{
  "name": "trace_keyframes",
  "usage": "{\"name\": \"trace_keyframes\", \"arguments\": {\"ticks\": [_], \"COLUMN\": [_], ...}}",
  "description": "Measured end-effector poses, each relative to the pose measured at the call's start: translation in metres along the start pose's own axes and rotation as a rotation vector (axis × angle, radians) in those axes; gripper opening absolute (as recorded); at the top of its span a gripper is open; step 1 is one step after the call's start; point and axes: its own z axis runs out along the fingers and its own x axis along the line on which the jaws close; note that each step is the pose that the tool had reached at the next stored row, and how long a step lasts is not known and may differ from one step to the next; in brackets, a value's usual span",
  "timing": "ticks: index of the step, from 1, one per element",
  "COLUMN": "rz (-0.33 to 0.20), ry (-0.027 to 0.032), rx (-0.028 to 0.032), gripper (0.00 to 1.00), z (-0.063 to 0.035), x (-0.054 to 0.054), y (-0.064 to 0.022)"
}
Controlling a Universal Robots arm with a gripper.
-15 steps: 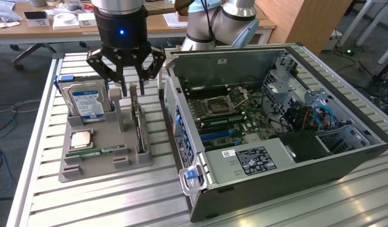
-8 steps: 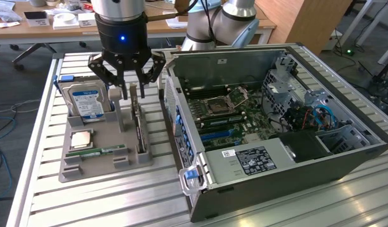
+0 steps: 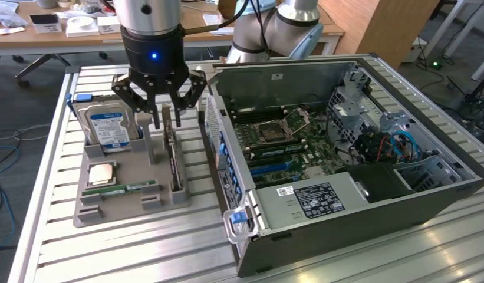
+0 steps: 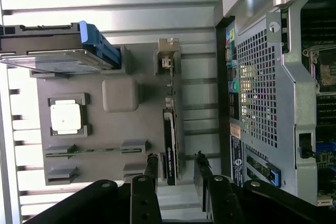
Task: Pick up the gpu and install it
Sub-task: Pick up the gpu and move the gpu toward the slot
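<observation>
**Open jaws line up over the gpu in its holder**

The gripper (image 4: 175,165) has its jaws apart and clamps nothing. In the wrist view one finger lies to each side of the gpu (image 4: 170,129), with a sliver of holder showing between each finger and the card. The gpu stands on its long edge in a slot of the grey holder (image 4: 121,129). The jaws line up toward the end of the card away from its silver bracket (image 4: 168,56). How far the fingertips (image 3: 157,122) stand above the card's top edge cannot be told.

Out from one finger, on the same holder, are the blue-labelled hard drive (image 3: 108,127), a square processor (image 3: 100,173) and a green RAM stick (image 3: 119,190). Just beyond the other finger is the open computer case (image 3: 344,194), its motherboard (image 3: 277,147) exposed. Everything sits on a slatted metal table (image 3: 108,253).

The step in hand appears to be the grasp. Doing it well likely means keeping the thin card centred in the gap, so both fingers meet it together and do not tip it in its slot. The jaws should also stay square to the card's faces. The case wall stands near the outer finger, so room on that side looks tight.
</observation>
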Motion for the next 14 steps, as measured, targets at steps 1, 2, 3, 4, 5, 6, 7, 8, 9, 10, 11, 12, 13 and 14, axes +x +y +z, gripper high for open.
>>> {"name": "trace_keyframes", "arguments": {"ticks": [1, 2, 3, 4, 5, 6, 7, 8, 9, 10, 11, 12, 13, 14], "rz": [0.0, 0.0, 0.0, 0.0, 0.0, 0.0, 0.0, 0.0, 0.0, 0.0, 0.0, 0.0, 0.0, 0.0], "ry": [0.0, 0.0, -0.0001, 0.0, 0.0001, 0.0002, -0.0001, -0.0003, -0.0002, -0.0001, 0.0, -0.0001, -0.0001, 0.0], "rx": [-0.0001, 0.0, -0.0001, 0.0, 0.0001, 0.0002, -0.0001, -0.0003, -0.0002, -0.0001, -0.0001, -0.0002, -0.0001, 0.0], "gripper": [0.42, 0.42, 0.42, 0.42, 0.42, 0.42, 0.42, 0.42, 0.42, 0.42, 0.42, 0.42, 0.42, 0.42], "z": [0.0011, 0.0022, 0.003, 0.0033, 0.0033, 0.0033, 0.0037, 0.0044, 0.0053, 0.0062, 0.0073, 0.0085, 0.0097, 0.0109], "x": [0.0, 0.0001, 0.0001, 0.0001, 0.0001, 0.0001, 0.0001, 0.0001, 0.0001, 0.0002, 0.0002, 0.0002, 0.0002, 0.0003], "y": [0.0, -0.0001, -0.0001, -0.0001, -0.0001, -0.0001, -0.0001, -0.0001, -0.0001, -0.0002, -0.0002, -0.0002, -0.0003, -0.0003]}}
